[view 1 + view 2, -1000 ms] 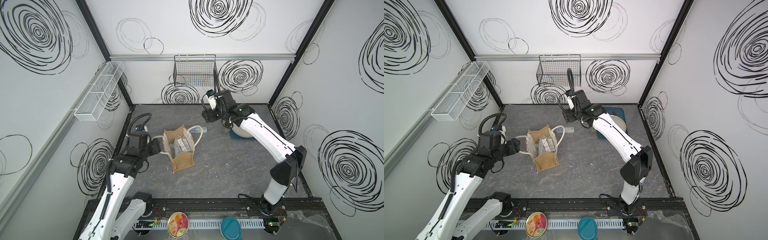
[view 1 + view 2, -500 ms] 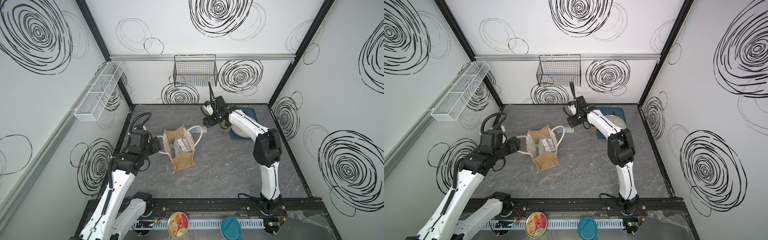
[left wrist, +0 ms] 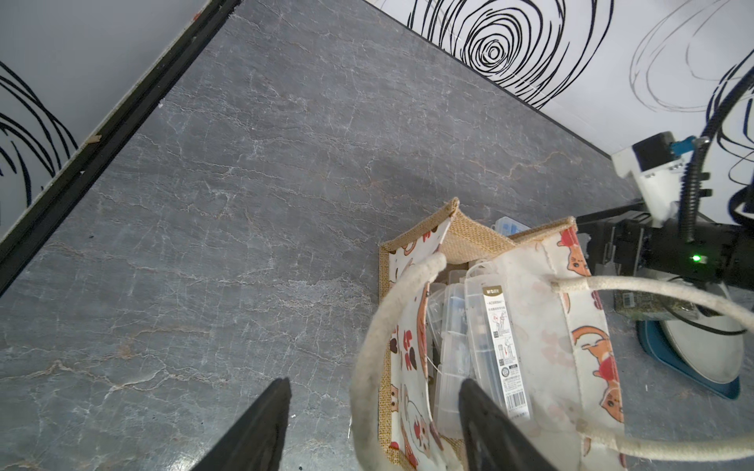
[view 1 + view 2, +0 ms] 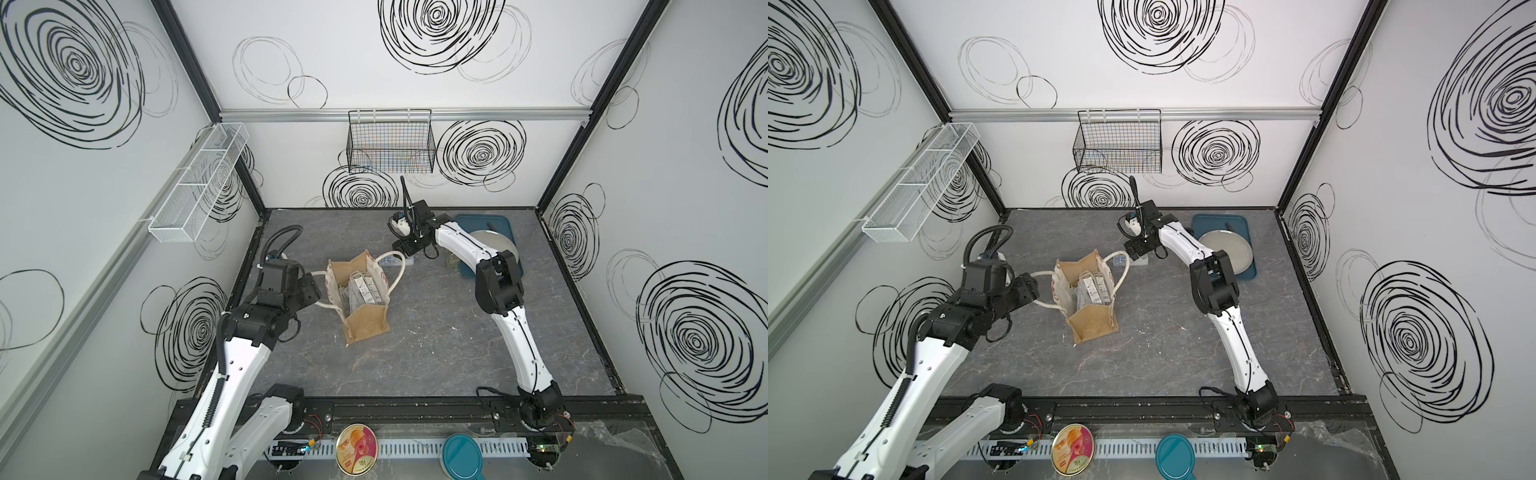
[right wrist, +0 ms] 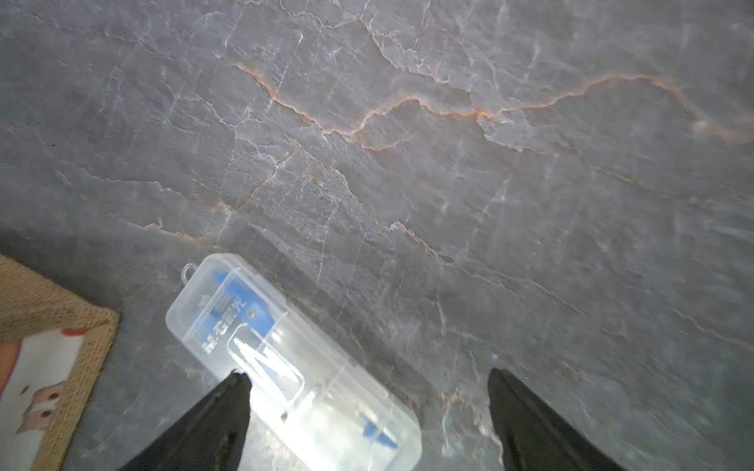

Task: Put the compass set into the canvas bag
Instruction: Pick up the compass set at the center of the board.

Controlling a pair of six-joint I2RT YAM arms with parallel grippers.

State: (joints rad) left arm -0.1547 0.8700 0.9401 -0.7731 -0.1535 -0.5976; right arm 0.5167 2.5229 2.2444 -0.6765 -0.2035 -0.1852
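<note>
One canvas bag (image 4: 368, 328), two wire baskets (image 4: 390, 145) (image 4: 195, 195)

Losing one end of the compass set (image 5: 285, 359) past the lower edge of the right wrist view, and smearing the whole case with blur (lid print unreadable). Cutting both fingers of the right pincer (image 5: 367, 373) at that same edge; catching only a corner of the canvas bag (image 5: 53, 326) at the side. Glimpsing, in both top views, just a sliver of that case behind a rope handle (image 4: 402, 266) and the pincer. Cropping the bag, both handles and the left pincer (image 3: 373, 381) at the left wrist view's edges. Hiding much of the blue tray (image 4: 498, 220) under a plate (image 4: 498, 245) and the right arm. Leaving a small greenish thing (image 4: 451, 261) beside the tray too tiny to name.
</note>
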